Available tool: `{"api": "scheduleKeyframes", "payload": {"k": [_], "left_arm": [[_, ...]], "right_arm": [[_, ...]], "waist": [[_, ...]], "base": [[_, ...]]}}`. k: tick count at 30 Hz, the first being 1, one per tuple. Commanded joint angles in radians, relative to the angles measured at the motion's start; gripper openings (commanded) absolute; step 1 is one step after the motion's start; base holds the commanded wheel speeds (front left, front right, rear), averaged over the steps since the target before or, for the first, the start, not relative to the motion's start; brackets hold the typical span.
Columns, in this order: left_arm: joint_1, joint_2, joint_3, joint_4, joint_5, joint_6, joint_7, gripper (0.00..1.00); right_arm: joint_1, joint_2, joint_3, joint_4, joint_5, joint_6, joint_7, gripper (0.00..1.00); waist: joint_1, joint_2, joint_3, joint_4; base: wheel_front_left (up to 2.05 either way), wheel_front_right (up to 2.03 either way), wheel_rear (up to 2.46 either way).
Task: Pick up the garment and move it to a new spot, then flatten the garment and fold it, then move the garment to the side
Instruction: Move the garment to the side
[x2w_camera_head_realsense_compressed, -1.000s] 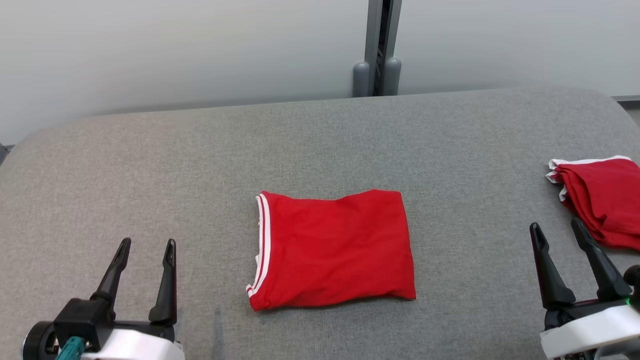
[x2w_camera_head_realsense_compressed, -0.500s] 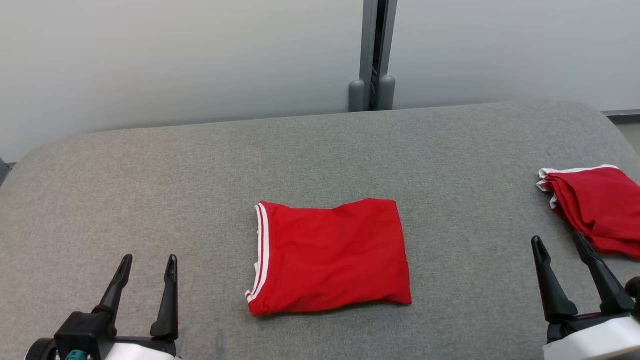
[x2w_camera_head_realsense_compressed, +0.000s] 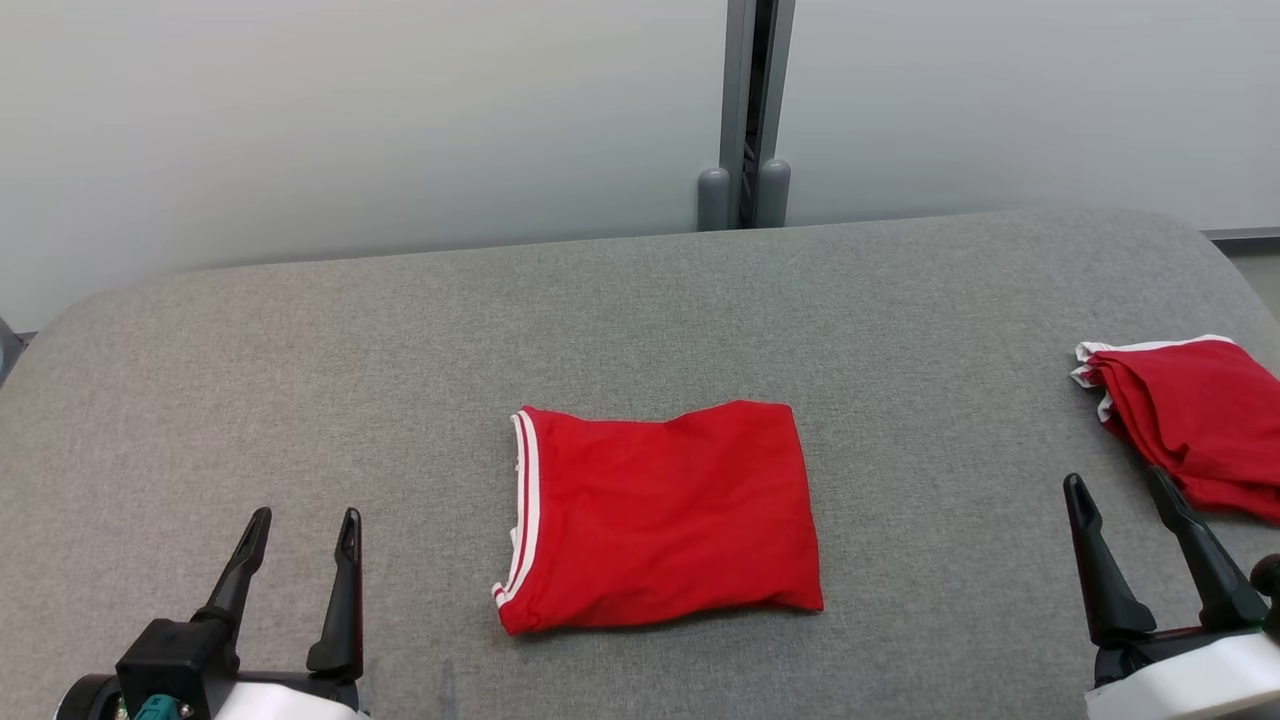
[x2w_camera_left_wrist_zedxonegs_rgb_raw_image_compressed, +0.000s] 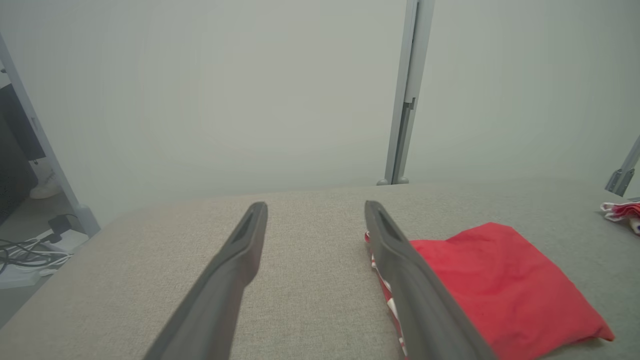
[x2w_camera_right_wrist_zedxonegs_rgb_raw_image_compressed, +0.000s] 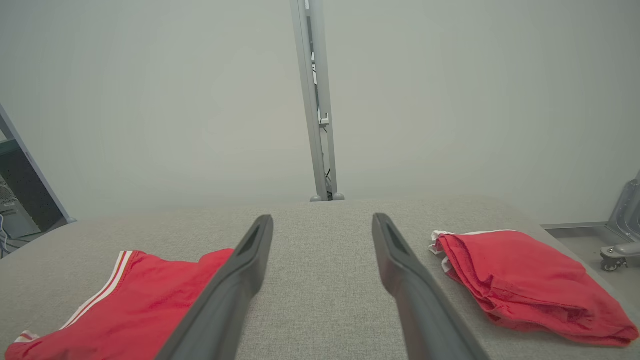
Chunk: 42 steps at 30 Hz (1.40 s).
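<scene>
From my seat the red garment (x2w_camera_head_realsense_compressed: 660, 515) lies in a tidy rectangle on the middle of the grey padded counter (x2w_camera_head_realsense_compressed: 400, 350), its white-striped hem on its left edge. I judge the flattening and folding finished, and only the move to the side is left. My left claw (x2w_camera_head_realsense_compressed: 306, 515) sits well to the garment's left and my right claw (x2w_camera_head_realsense_compressed: 1114, 478) well to its right. Both are nearer me than the garment, with fingers spread wide and nothing in them. Further right of the garment, near the counter's edge, rests a second folded red piece (x2w_camera_head_realsense_compressed: 1190, 420), just beyond the right claw. A grey post (x2w_camera_head_realsense_compressed: 745, 110) stands behind the garment. Nothing lies between the garment and either claw.
</scene>
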<state>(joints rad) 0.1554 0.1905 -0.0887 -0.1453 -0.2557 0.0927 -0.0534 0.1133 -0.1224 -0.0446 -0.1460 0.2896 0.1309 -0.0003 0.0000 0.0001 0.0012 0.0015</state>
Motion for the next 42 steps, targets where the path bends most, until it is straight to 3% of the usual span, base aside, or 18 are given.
{"api": "scheduleKeyframes", "payload": {"k": [1,12,20,29,40,41,42], "left_arm": [[0.003,0.003,-0.001,-0.002,-0.004,0.007,-0.001,1.00],[-0.026,0.008,-0.009,-0.015,-0.005,0.011,0.006,1.00],[-0.068,-0.004,-0.027,-0.037,-0.006,0.007,-0.018,1.00],[-0.112,-0.030,-0.045,-0.010,-0.017,-0.002,-0.067,1.00],[-0.164,-0.046,-0.064,0.048,-0.038,-0.021,-0.120,1.00],[-0.168,-0.045,-0.062,0.052,-0.039,-0.022,-0.124,1.00],[-0.170,-0.045,-0.062,0.057,-0.038,-0.022,-0.125,1.00]], "right_arm": [[0.009,0.000,-0.001,0.001,-0.002,0.000,0.001,1.00],[-0.008,-0.014,-0.007,0.026,0.010,0.000,-0.004,1.00],[-0.071,-0.044,0.041,0.095,0.028,0.000,0.013,1.00],[-0.178,-0.078,0.133,0.353,0.087,0.000,-0.030,1.00],[-0.296,-0.081,0.172,0.672,0.143,0.000,-0.035,1.00],[-0.301,-0.082,0.178,0.690,0.149,0.000,-0.027,0.88],[-0.306,-0.083,0.187,0.701,0.156,0.000,-0.028,0.49]], "waist": [[0.0000,-0.0001,0.000,0.000],[0.0000,-0.0001,0.008,0.022],[0.0000,-0.0001,0.065,0.117],[0.0000,-0.0001,0.119,0.279],[0.0000,-0.0001,0.148,0.390],[0.0000,-0.0001,0.150,0.392],[0.0000,-0.0001,0.150,0.394]], "base": [[0.00,0.00,0.00],[0.00,0.00,0.00],[0.00,0.00,0.00],[0.00,0.00,0.00],[0.00,0.00,0.00],[0.00,0.00,0.00],[0.00,0.00,0.00]]}}
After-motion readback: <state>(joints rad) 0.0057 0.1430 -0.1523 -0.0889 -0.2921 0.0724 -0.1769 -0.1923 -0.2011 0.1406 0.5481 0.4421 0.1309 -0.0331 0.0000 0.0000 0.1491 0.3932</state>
